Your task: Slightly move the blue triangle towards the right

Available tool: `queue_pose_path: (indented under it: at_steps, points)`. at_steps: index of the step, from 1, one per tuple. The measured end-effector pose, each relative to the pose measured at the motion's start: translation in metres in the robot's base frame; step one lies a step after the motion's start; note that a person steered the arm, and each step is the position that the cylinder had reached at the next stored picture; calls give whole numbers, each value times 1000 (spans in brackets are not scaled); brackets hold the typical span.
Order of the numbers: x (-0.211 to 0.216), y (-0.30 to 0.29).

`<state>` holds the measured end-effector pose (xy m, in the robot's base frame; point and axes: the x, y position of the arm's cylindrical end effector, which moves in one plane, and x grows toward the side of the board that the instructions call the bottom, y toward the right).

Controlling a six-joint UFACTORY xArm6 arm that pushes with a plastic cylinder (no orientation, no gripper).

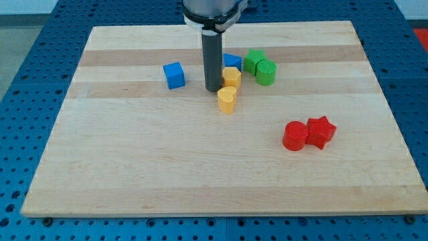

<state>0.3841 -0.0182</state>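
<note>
The blue triangle [233,61] lies near the view's top centre, mostly hidden behind my rod, with only its right part showing. My tip [213,89] rests on the board just left of and below it, touching the left side of a yellow block [231,76]. A second yellow block, heart-like [227,100], lies just below and right of the tip. A blue cube [174,75] sits to the tip's left.
Two green blocks [253,61] [266,72] sit right of the blue triangle, close together. A red cylinder [294,136] and a red star [320,132] touch at the view's lower right. The wooden board [134,167] sits on a blue perforated table.
</note>
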Motion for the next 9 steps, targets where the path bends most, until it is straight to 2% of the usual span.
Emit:
queue_pose_path:
  at_steps: [2, 5, 9]
  points:
    - [-3, -19]
    - [-45, -19]
    - [-47, -10]
